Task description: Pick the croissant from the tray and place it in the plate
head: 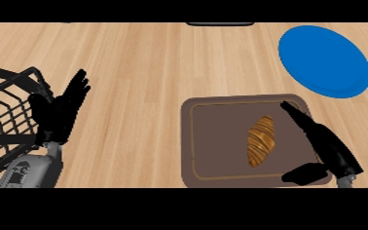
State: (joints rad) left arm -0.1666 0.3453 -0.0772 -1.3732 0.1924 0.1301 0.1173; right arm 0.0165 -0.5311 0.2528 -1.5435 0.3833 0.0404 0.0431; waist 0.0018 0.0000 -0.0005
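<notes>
Wood-grain counter (158, 63) fills the view, bare across its middle. Near right lies a brown tray (215, 146) with the croissant (261, 140) on it, lengthwise. The right hand (323, 146) hovers over the tray's right edge, fingers straight, thumb spread, apparently not touching the croissant. A blue plate (323, 61) sits far right. The left hand (61, 109) rests open beside a black wire basket (18, 102).

You get single head view only: looks steeply down on wooden surface (158, 63), close in, forearms entering from lower edge; no second view.
</notes>
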